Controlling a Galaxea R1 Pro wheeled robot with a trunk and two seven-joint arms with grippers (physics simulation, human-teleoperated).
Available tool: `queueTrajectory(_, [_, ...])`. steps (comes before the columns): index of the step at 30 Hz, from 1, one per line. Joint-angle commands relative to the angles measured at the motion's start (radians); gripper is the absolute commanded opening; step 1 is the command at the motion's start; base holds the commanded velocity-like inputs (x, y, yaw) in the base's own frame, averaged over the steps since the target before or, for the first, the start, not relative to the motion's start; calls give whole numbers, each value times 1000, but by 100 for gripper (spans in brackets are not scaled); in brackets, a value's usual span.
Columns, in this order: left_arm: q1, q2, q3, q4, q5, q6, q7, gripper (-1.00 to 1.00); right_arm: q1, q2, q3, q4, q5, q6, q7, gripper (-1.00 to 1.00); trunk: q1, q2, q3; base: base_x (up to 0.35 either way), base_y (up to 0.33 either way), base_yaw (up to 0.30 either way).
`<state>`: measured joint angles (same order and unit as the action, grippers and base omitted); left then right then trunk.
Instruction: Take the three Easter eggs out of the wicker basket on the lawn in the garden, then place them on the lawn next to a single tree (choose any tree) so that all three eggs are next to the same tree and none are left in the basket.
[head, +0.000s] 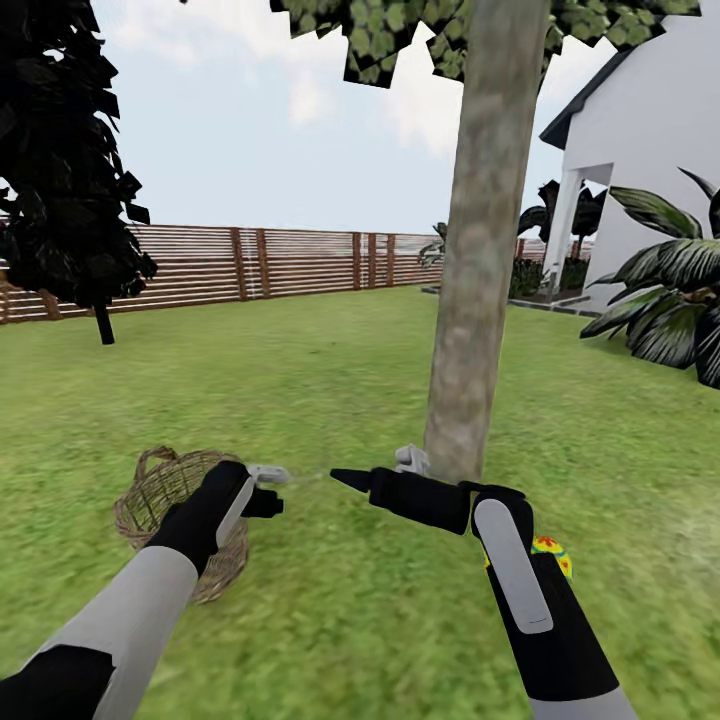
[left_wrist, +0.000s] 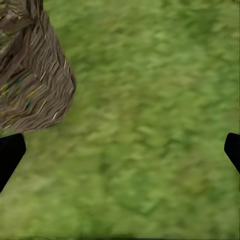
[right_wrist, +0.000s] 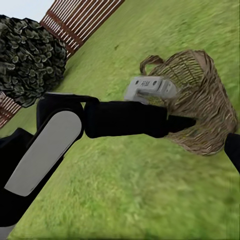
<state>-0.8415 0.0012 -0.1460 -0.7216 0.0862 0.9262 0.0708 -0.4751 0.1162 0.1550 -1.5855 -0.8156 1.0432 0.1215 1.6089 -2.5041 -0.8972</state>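
Flanking fence (head: 250, 262), shrub (head: 670, 285), house (head: 650, 130).

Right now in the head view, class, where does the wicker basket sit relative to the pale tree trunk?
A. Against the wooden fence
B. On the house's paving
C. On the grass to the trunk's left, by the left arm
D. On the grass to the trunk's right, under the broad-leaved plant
C: the wicker basket rests on the lawn to the left of the tree, partly behind the left gripper.
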Motion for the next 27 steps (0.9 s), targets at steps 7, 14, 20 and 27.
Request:
queueTrajectory(7, [-1,0,-3,-1,9,3,7,100,0,0,-1,-1,11,4,10,100,-3,1,28,-147,0,235])
queueTrajectory(14, [-1,0,-3,-2,9,4,7,100,0,0,-1,-1,11,4,10,100,-7,3,56,-167,0,72])
queueTrajectory(20, [-1,0,-3,-1,9,4,7,100,0,0,-2,-1,11,4,10,100,-13,11,78,-49,0,215])
queueTrajectory(27, [-1,0,-3,-3,9,5,7,100,0,0,-2,-1,11,4,10,100,-39,60,100,-6,0,281])
